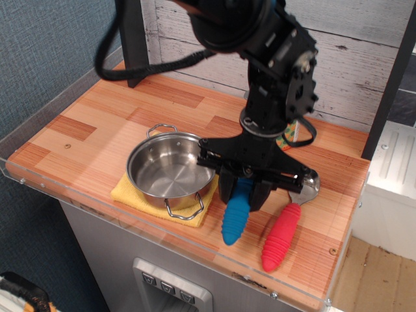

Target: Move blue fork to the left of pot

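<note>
Blue fork (235, 220) hangs handle-down in the gripper (246, 193), whose black fingers are clenched on its upper part, just to the right of the pot (168, 170); the tines are hidden inside the jaws. Its handle tip appears to be slightly clear of the wood, though the single view does not settle that.

Left of the pot, the wooden counter (78, 136) offers a broad bare stretch, bounded by a clear raised edge and a blue-grey wall. The pot itself sits on a yellow cloth (127, 193), its two wire handles pointing front and back. Right of the pot, beyond the fork, lies a red-handled spoon (282, 236), its steel bowl partly behind the gripper; a patterned can (290, 135) peeks out farther back, against whitewashed planks.

Judging by its build, the fork is light and rigid, and its thick ribbed handle should resist slipping; gripping near the neck, as here, leaves the handle hanging free, so it may swing in transit over the pot.
</note>
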